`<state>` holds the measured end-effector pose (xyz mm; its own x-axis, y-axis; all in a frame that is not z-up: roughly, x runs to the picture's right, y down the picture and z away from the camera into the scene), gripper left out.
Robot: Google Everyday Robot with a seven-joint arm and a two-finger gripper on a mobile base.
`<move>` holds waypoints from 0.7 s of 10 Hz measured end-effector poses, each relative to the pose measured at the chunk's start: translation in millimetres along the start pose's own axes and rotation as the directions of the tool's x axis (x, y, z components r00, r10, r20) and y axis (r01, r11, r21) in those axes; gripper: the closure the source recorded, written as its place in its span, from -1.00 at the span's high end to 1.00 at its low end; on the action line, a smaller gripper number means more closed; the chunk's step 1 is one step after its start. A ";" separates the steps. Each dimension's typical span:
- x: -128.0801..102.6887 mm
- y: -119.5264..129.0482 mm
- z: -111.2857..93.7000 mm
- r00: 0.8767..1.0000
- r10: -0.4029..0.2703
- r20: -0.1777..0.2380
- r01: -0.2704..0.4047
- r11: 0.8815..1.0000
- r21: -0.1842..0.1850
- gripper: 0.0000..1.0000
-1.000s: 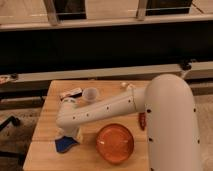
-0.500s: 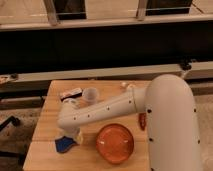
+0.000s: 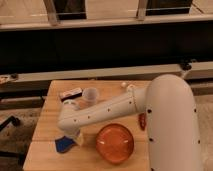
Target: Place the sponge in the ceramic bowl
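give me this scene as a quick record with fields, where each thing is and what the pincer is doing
sponge: small blue soft block, on the wooden table, near-left corner in camera view
pincer: open, down at the sponge, contact unclear
bowl: round glossy orange ceramic bowl, right of the sponge, no sponge inside
cup: small translucent plastic cup, upright, far side
flat item: black-and-white rectangle, beside the cup

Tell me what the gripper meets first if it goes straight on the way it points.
Probably the sponge: the gripper points down near the table's front-left corner, with the sponge just beneath it, left of the ceramic bowl. Depth is unclear.
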<state>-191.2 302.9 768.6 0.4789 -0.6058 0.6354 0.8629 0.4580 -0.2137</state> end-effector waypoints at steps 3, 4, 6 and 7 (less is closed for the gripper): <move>-5.7 -5.4 -2.4 0.999 0.033 -0.037 -0.033 0.999 -0.011 0.60; -7.4 -7.7 -3.2 0.998 0.039 -0.046 -0.039 0.999 -0.017 0.60; -9.6 -13.0 -4.0 0.997 0.049 -0.062 -0.051 0.998 -0.030 0.60; -9.6 -12.7 -4.0 0.996 0.057 -0.071 -0.060 0.997 -0.042 0.60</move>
<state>-206.2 300.3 762.2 0.5378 -0.6233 0.5677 0.8384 0.4660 -0.2828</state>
